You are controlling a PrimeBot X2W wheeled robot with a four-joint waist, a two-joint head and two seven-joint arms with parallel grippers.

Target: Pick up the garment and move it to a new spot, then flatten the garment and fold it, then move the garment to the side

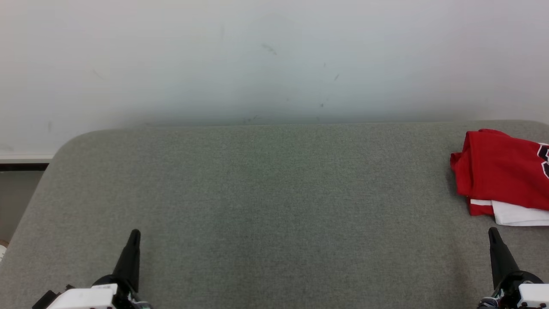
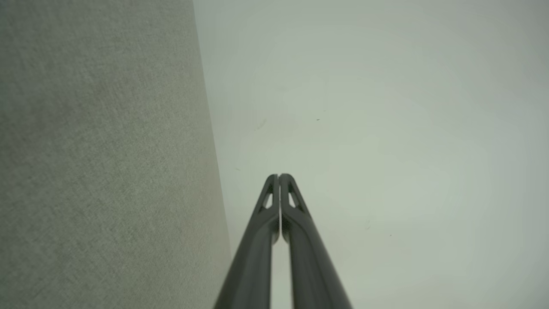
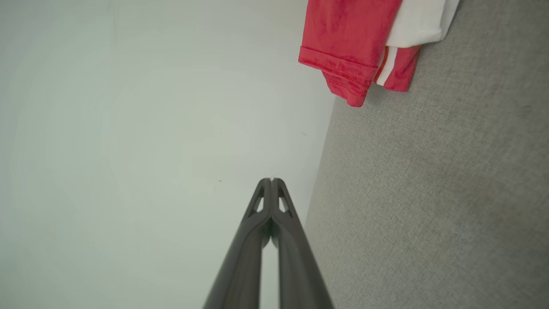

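Folded red garment (image 1: pixel 497 171) with white trim lies on the grey fabric-covered bench (image 1: pixel 274 193), just ahead of the right fingers (image 1: pixel 499 257) and a little to their outer side. A dark, white-edged print on its far right side is cut off by the frame and cannot be read. A white layer peeks from under the red on the side nearest those fingers. The right fingers and the left fingers (image 1: pixel 128 262) are each pressed tight together, holding nothing. Between and ahead of them the bench offers open room up to its rounded far edge, against a pale wall (image 1: pixel 274 56).
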